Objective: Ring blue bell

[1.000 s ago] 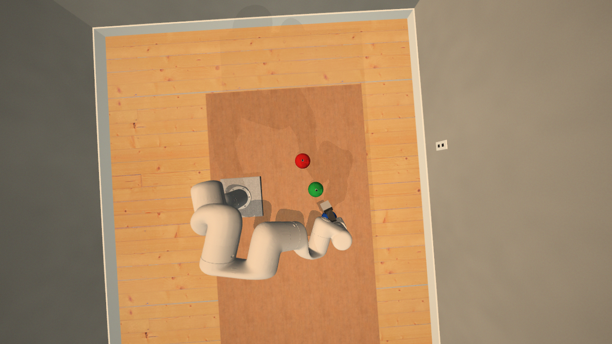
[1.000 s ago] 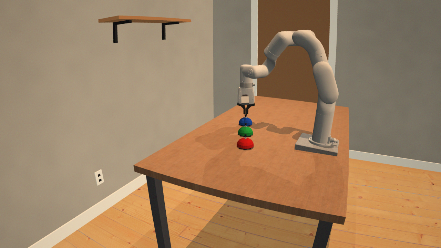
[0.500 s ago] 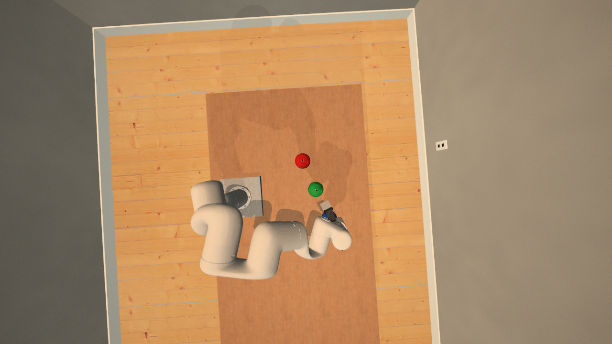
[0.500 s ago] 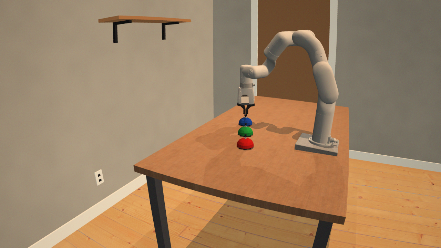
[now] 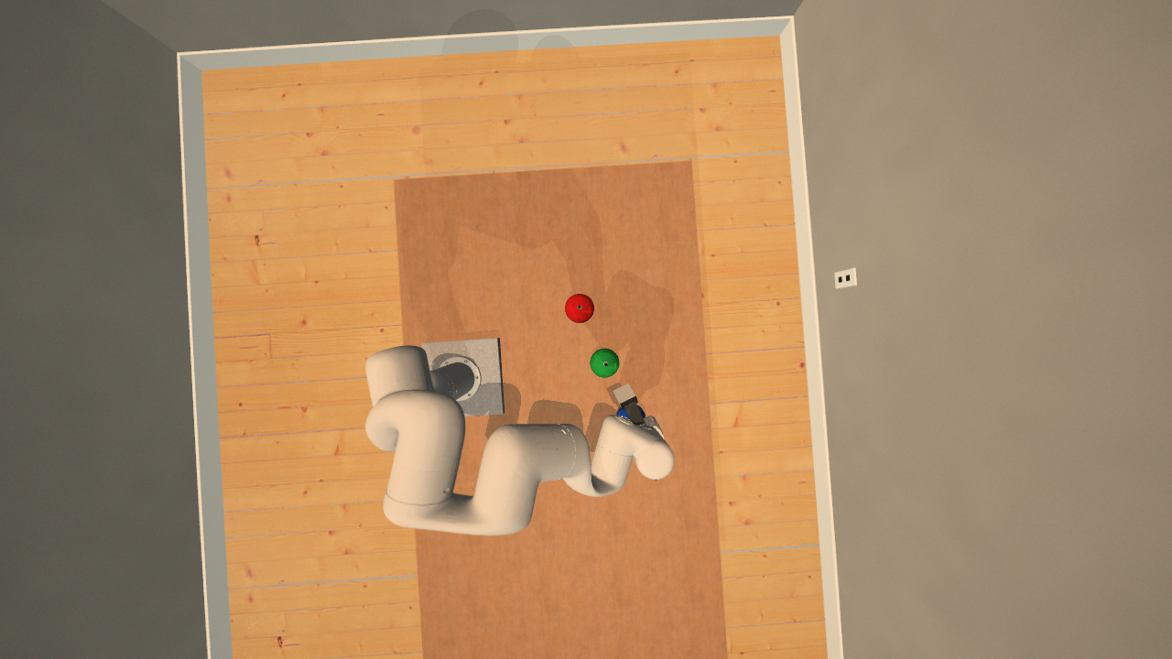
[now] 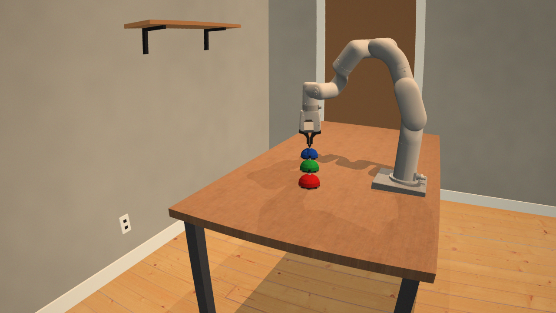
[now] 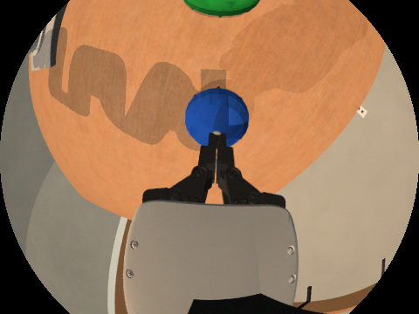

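Observation:
The blue bell [image 6: 309, 153] [image 7: 223, 112] stands on the table, last in a row with the green bell [image 5: 603, 361] [image 6: 309, 166] and the red bell [image 5: 579, 309] [image 6: 309, 181]. In the overhead view only a sliver of the blue bell [image 5: 627, 415] shows under the wrist. My gripper [image 6: 309, 144] [image 7: 216, 144] is shut, empty and points straight down. Its fingertips are at the top centre of the blue bell, over its button. The button itself is only partly hidden by the fingertips, and I cannot tell whether they press it.
The arm's base plate [image 5: 488, 378] [image 6: 398, 186] is bolted to the table [image 6: 318, 225] away from the bells. A wall shelf [image 6: 182, 25] hangs high on the left wall, far from the arm.

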Available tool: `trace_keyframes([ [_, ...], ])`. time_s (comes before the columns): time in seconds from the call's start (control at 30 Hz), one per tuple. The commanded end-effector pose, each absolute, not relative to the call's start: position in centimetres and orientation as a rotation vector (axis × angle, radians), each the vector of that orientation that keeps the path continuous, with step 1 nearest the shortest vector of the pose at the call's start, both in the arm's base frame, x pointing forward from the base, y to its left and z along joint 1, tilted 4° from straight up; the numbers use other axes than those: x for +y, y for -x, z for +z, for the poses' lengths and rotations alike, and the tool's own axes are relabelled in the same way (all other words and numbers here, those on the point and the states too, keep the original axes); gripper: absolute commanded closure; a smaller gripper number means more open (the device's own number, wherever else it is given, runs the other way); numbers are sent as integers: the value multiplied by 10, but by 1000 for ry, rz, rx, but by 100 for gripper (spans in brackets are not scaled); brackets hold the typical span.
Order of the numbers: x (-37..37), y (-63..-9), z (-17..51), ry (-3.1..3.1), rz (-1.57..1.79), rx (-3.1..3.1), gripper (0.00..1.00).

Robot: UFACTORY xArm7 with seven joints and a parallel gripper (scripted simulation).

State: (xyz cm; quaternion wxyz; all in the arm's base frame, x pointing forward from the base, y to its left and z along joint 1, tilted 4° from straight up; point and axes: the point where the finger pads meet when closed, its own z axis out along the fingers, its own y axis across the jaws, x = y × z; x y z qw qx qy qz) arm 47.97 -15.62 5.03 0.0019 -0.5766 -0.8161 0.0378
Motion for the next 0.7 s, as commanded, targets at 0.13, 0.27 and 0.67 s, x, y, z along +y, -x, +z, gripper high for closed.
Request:
trace_keyframes([
  [0.13,-156,-480,50,1809,119,-2561,100],
  [0.27,-156,-480,50,1809,119,-2561,100],
  [0.67,-156,-480,53,1809,119,-2561,100],
])
